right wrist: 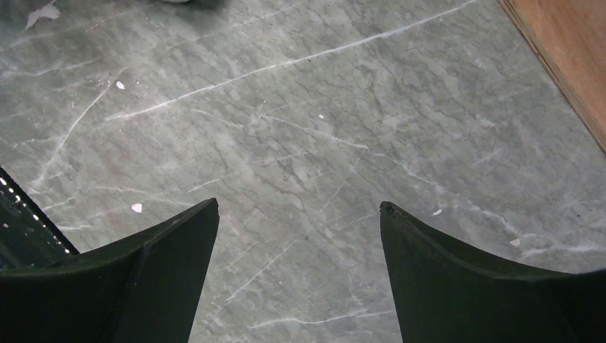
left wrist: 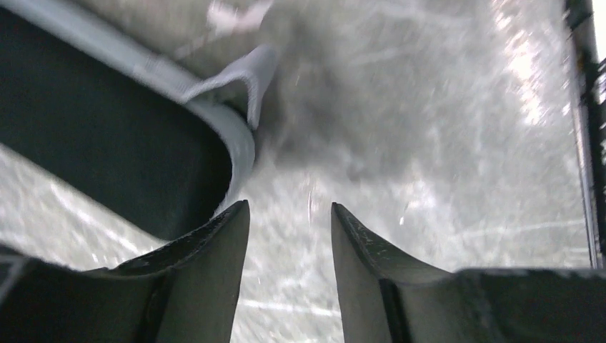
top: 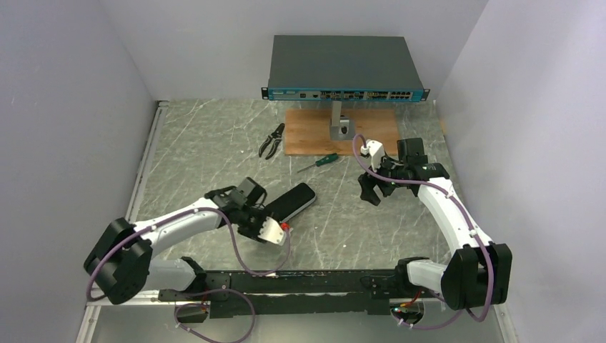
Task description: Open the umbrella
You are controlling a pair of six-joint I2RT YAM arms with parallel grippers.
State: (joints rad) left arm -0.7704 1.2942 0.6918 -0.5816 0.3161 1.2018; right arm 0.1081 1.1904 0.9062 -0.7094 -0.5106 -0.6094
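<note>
**rigwatcher:** Left gripper [left wrist: 289, 207] fills the bottom of its wrist cam. Jaws are apart with a narrowish gap, and only bare tabletop [left wrist: 443, 143] shows between them. The umbrella [left wrist: 107, 136] sits just off the outer side of one finger, not in the gap, so nothing's gripped as far as I can see.

**torque_tom:** Yep. The top view has it folded up, lying flat and diagonal on the tabletop, left of the middle. The end with the pale strap loop [left wrist: 243, 78] is the one nearest that gripper. My guess is it's lining up on that end, since you'd want it pinned before the shaft can be drawn out.

**rigwatcher:** And the right gripper [right wrist: 300, 206]? Jaws are wide apart, nothing but tabletop under them, and it's well apart from the umbrella.

**torque_tom:** Probably waiting to take the other end once the left has a hold. The pliers [top: 271, 140] and screwdriver [top: 319, 161] lie farther back by the wooden board [top: 314, 136] under the network switch [top: 346, 68]. They look unrelated to the job.
</note>
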